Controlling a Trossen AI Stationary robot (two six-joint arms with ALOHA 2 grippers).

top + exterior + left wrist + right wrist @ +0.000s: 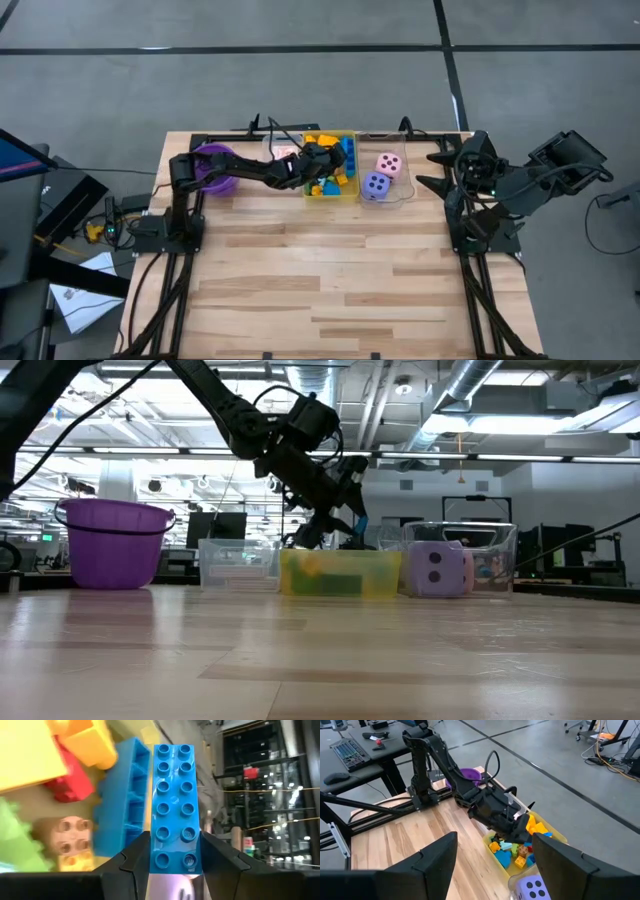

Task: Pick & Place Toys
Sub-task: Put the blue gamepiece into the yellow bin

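Observation:
My left gripper (pixel 338 160) reaches over the yellow bin (pixel 312 192) at the table's far edge and is shut on a long blue block (pixel 173 805). The bin holds several blocks, yellow, orange, blue, green and red (pixel 75 785). A pink die (pixel 389 163) and a purple die (pixel 376 185) sit in the clear bin (pixel 403 190) to the right. My right gripper (pixel 495 865) is open and empty at the table's right edge. My left gripper pinches the blue block's two long sides (pixel 155 860) between its two fingers (pixel 136 860), at one end of the block. The fingers lie along the block, studs facing the wrist camera. In the low view the block (pixel 359 523) is above the bin's rim, slanting down.
A purple round bucket (pixel 215 166) stands at the far left by the left arm's base. A second clear bin (pixel 238 565) stands between the bucket and the yellow bin. The wooden table's near half (pixel 330 290) is bare.

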